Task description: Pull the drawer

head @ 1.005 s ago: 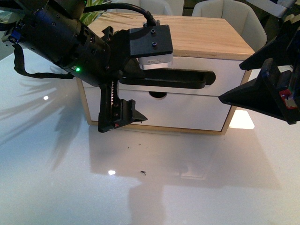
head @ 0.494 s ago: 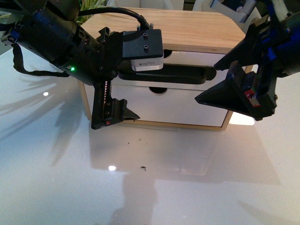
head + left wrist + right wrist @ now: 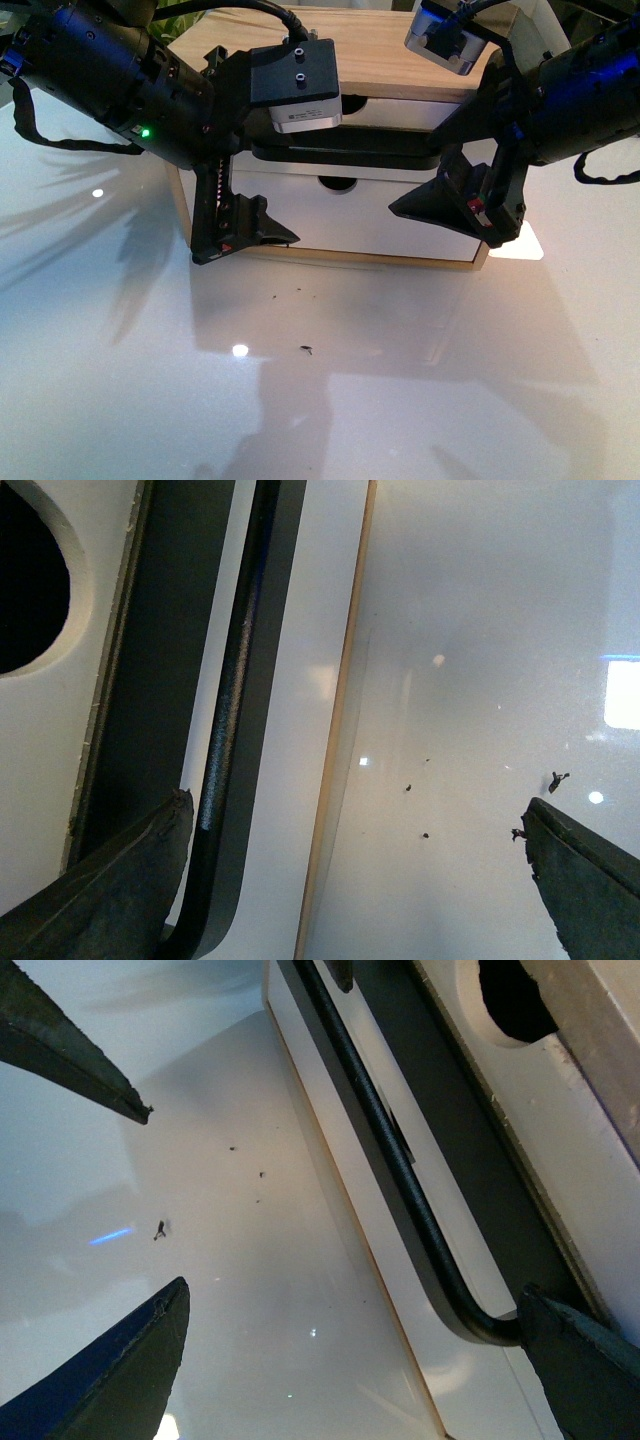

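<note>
A wood-topped cabinet [image 3: 400, 55] with 2 white drawer fronts is seen standing on a glossy white table [image 3: 120, 330], toward its far side. The drawer [image 3: 392, 113] is the upper of the 2, and its black bar handle [image 3: 350, 152] runs across the front. A half-round notch [image 3: 337, 184] is seen just below the bar, above the plain lower front [image 3: 360, 225]. The drawer is still shut.

The left gripper [image 3: 357, 805] is held at the left part of the handle with its jaws spread wide. 1 finger [image 3: 110, 880] is placed just beside the bar and the other [image 3: 590, 870] over the table, so the bar is straddled but not clamped. The right gripper [image 3: 355, 1295] is likewise released, with 1 finger [image 3: 585, 1360] set at the bar's curved right end and the other [image 3: 130, 1360] out over the table. A few dark specks [image 3: 305, 349] are scattered on the table in front of the cabinet.
</note>
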`<state>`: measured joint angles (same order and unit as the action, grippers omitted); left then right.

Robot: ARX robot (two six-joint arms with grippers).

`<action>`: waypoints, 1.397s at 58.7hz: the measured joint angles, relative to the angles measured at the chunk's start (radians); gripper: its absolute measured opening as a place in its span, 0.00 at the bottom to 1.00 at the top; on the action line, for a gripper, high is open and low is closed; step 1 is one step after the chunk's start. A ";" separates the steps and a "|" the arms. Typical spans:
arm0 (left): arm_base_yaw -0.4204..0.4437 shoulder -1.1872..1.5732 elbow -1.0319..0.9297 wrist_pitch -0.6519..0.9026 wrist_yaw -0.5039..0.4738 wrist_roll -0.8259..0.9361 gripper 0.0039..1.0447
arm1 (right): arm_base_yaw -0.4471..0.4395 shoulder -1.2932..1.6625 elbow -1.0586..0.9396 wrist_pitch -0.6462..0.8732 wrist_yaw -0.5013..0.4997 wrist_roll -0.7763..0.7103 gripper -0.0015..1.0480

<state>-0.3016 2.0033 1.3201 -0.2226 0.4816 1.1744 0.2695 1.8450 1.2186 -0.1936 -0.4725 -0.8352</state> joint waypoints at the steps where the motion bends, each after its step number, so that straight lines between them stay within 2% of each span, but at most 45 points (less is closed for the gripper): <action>1: 0.000 0.000 0.000 0.000 0.000 0.000 0.93 | 0.001 0.004 0.003 0.003 0.000 0.000 0.91; 21: -0.003 0.010 0.009 0.000 -0.008 0.007 0.93 | 0.024 0.065 0.055 -0.015 0.018 -0.035 0.91; 35: -0.012 0.013 0.011 -0.010 -0.033 0.029 0.93 | 0.026 0.073 0.085 -0.129 0.014 -0.116 0.91; 47: -0.023 0.008 0.017 -0.084 -0.044 0.096 0.93 | 0.023 0.059 0.094 -0.248 -0.008 -0.201 0.92; 63: -0.033 -0.066 -0.070 -0.152 -0.012 0.150 0.93 | 0.019 -0.016 0.014 -0.312 -0.069 -0.236 0.92; 82: -0.044 -0.219 -0.243 -0.179 0.014 0.168 0.93 | 0.040 -0.162 -0.153 -0.311 -0.116 -0.221 0.92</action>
<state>-0.3458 1.7844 1.0767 -0.4019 0.4957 1.3422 0.3092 1.6829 1.0657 -0.5045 -0.5880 -1.0565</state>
